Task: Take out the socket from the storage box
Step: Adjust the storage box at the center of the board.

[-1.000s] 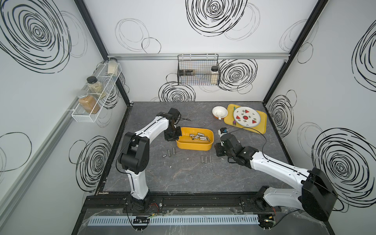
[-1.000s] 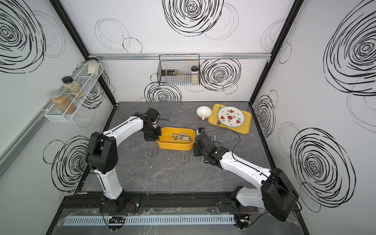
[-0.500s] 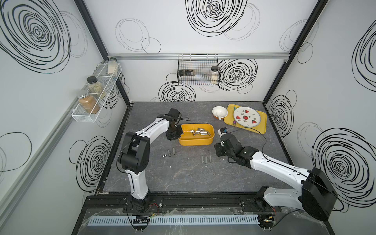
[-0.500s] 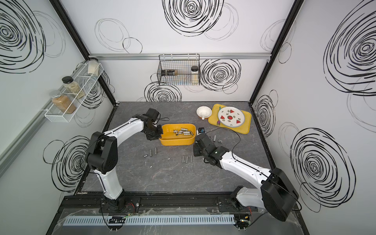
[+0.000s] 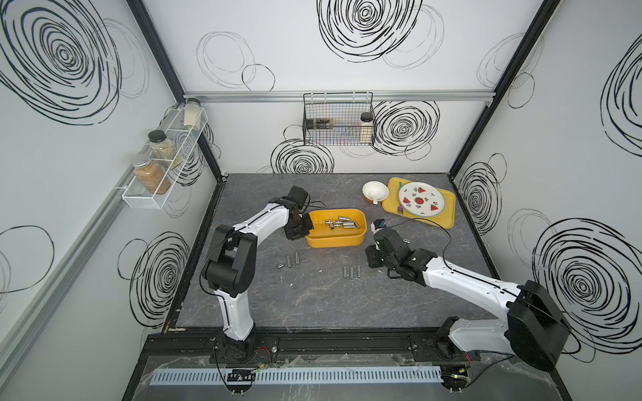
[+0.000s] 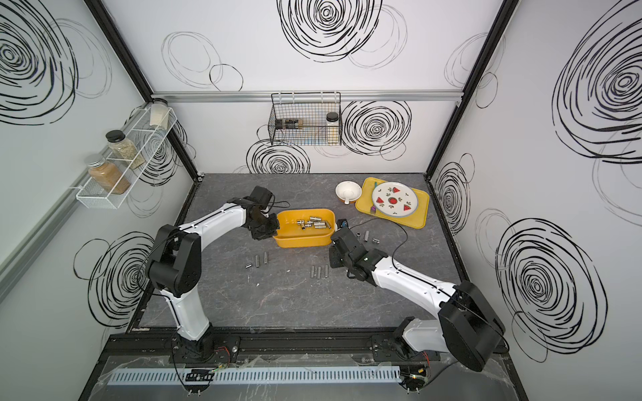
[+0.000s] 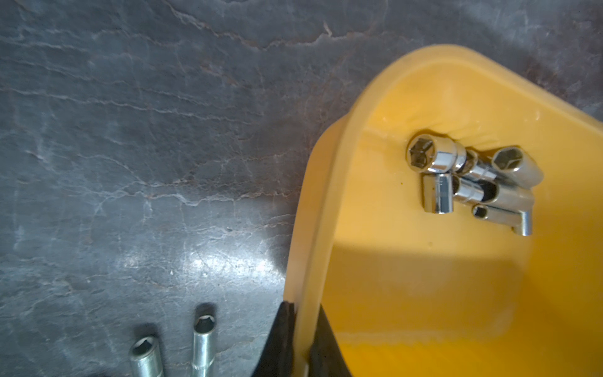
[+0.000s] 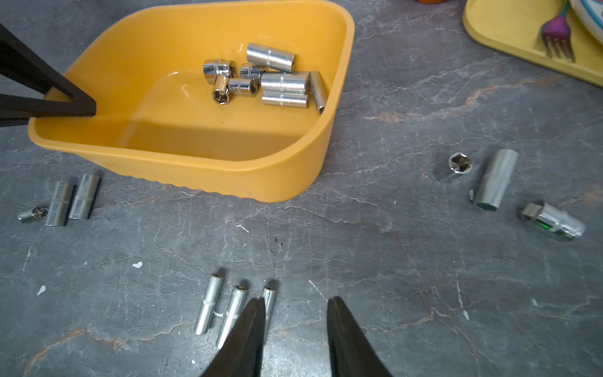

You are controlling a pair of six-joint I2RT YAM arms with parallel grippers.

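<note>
Storage box [image 5: 335,239] stands on the worktop [image 5: 312,312], one short wall pinched by the left arm [image 5: 264,218], its jaws clenched on the rim. Right arm [image 5: 462,281] hovers beside the box, jaws released and empty. Sockets [image 8: 261,78] lie heaped inside, toward the end away from the left arm: small chromed steel, likely stiff, dense, slick and apt to roll, so pinch one across its barrel. No writing is readable.

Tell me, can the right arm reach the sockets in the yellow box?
Probably yes. The right gripper is open and empty beside the storage box; the sockets lie uncovered, and the left gripper pinches only the far rim.
</note>
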